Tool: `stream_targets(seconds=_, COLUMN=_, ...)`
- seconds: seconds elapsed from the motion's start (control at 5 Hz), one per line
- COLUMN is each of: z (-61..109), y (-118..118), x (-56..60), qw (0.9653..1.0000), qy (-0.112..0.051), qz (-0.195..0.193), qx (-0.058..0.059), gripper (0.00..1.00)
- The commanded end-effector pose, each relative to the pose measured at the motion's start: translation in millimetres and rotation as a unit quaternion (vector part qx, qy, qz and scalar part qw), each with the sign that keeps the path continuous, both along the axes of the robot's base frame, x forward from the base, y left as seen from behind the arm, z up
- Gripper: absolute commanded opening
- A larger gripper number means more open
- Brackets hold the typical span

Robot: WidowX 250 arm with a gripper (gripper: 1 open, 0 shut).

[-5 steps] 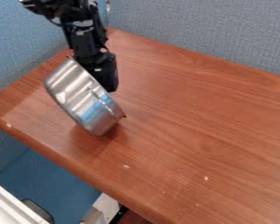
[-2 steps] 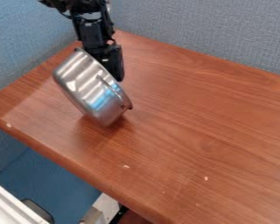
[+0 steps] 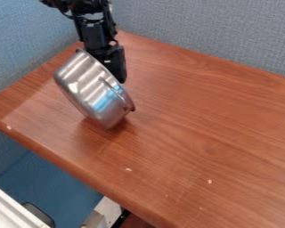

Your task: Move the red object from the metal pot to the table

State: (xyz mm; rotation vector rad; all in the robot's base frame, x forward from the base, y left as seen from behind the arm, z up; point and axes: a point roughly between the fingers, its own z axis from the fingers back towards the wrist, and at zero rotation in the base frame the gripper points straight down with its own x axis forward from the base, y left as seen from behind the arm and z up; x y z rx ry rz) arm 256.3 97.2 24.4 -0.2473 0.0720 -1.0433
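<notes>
Brown wood-grain tabletop (image 3: 199, 134) in view, rounded at the edges, marked with a few small pale specks toward the near side. Blue-grey textured wall panels (image 3: 205, 31) behind and to the left, meeting at a corner beyond the far end of the wood. Below the near left edge, a blue surface (image 3: 50, 183), with white and dark equipment (image 3: 14, 209) at the lower left corner of the view.

Near the left end of the tabletop: metal pot (image 3: 97, 90), shiny silver, markedly tilted and not standing flat on its base. Lower end at the wood, upper end raised toward the left, underside and outer wall presented to the camera. Small loop handle visible at the side. Dark reflection and shadow on the wood just beside the lower end.

Black robot arm (image 3: 93, 20) reaching down from the top of the view, behind the pot. Gripper (image 3: 115, 67) partly hidden by the pot; fingertips not distinguishable. Cannot tell whether released, clenched or grasping anything. Exact point of contact between gripper and pot not determinable.

Red object: not visible; exact location cannot be confirmed, with the pot's interior facing away from the camera.
</notes>
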Motion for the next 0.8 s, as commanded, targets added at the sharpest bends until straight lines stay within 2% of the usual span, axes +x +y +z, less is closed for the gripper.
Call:
stream_targets(seconds=0.0, z=-42.5, y=0, x=-36.8, qw=0.999, qy=0.041, qz=-0.013, qx=-0.012, gripper=1.0)
stream_targets(seconds=0.2, z=-42.0, y=6, x=-47.4, qw=0.9991, qy=0.034, qz=-0.025, qx=0.002, gripper=1.0)
stream_targets(seconds=0.4, z=-42.1, y=2, x=-50.3, qw=0.9984, qy=0.028, qz=-0.041, qx=0.029, gripper=0.0)
stream_targets(seconds=0.6, z=-41.7, y=-1, x=-55.0, qw=0.9969, qy=0.036, qz=-0.051, qx=0.047, gripper=1.0)
